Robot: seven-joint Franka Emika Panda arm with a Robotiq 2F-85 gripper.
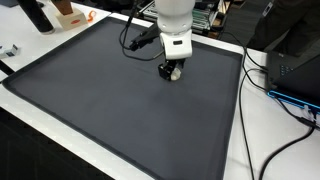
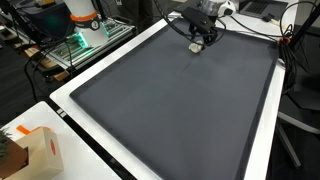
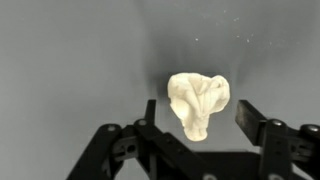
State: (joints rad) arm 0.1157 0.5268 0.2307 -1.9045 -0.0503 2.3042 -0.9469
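A small cream-white lumpy object (image 3: 197,103), like a crumpled cloth or a soft toy piece, lies on the dark grey mat (image 3: 70,70). In the wrist view my gripper (image 3: 200,115) stands open around it, one finger on each side with a gap between each pad and the object. In both exterior views the gripper (image 1: 173,71) (image 2: 199,43) hangs low over the far part of the mat, with the pale object (image 1: 175,74) just visible between its fingers.
The large grey mat (image 1: 120,100) covers a white table. Black cables (image 1: 262,80) run along one side. A cardboard box (image 2: 35,150) sits at a table corner, and orange and black items (image 1: 60,14) stand beyond the mat's far edge.
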